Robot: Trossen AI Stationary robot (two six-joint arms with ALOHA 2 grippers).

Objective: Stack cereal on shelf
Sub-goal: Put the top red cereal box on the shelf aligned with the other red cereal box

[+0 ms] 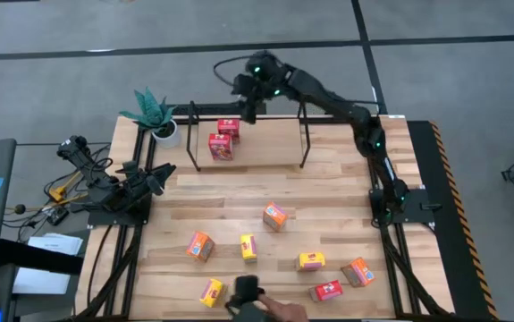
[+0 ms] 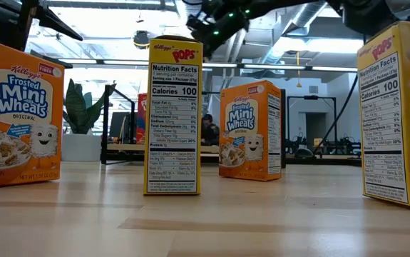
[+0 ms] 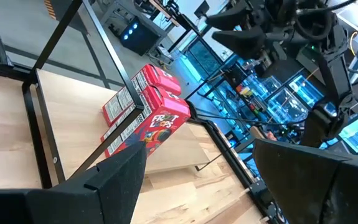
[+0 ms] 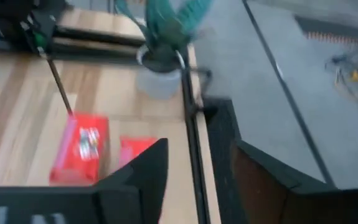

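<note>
my two arms: dark, jointed, cabled

right arm (image 1: pixel 346 107) matte black links, green status lights glowing at wrist, elbow and base; thin black cable looping off the wrist. left arm (image 1: pixel 118 183) same black, cable bundles trailing beside it. my fingers (image 3: pixel 113 180) flat, angular, black slabs.

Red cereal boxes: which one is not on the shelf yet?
The red box near the table's front edge, right of centre, between a yellow box and an orange box. The other two red boxes sit on the shelf below the right end effector.
</note>
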